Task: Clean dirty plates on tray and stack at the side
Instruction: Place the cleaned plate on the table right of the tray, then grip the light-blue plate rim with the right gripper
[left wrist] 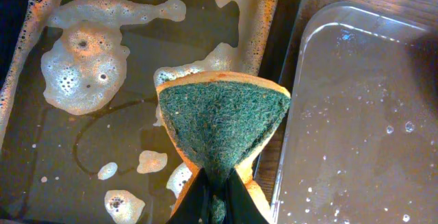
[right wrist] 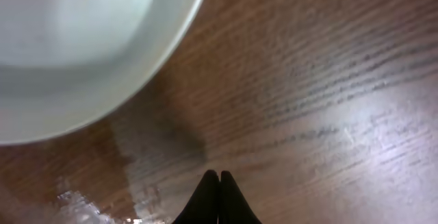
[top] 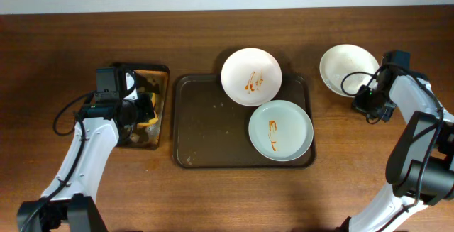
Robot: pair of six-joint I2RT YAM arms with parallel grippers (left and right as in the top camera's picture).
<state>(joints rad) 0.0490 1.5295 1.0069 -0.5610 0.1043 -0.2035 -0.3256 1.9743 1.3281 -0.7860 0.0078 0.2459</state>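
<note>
— Which way does the tray [top: 213,129] lie?

— Flat at the middle of the wooden tabletop [top: 64,40], with its longer side running left to right. It is dark brown and rectangular, with rounded corners and a raised rim.

— How many plates?

— Three, all round and shallow. A white plate [top: 251,76] sits at the tray's far edge, overhanging the rim, with an orange-red squiggle on it. A mint plate [top: 280,130] lies in the tray's near right part and carries a short smear. A second white plate [top: 347,69] rests on the tabletop to the right of the tray, apart from it.

— And the end effectors?

— Two. The left end effector [left wrist: 217,193] pinches a sponge [left wrist: 222,121], green scouring face up with yellow-orange edges. It is over the one small black tray [left wrist: 137,87], which holds brown liquid and patches of foam [left wrist: 82,53]. That tray is narrow, with its long axis near to far, just left of the big one. The right end effector [right wrist: 219,196] has its fingers pressed together, low over the wood grain beside the second white plate's rim.
</note>
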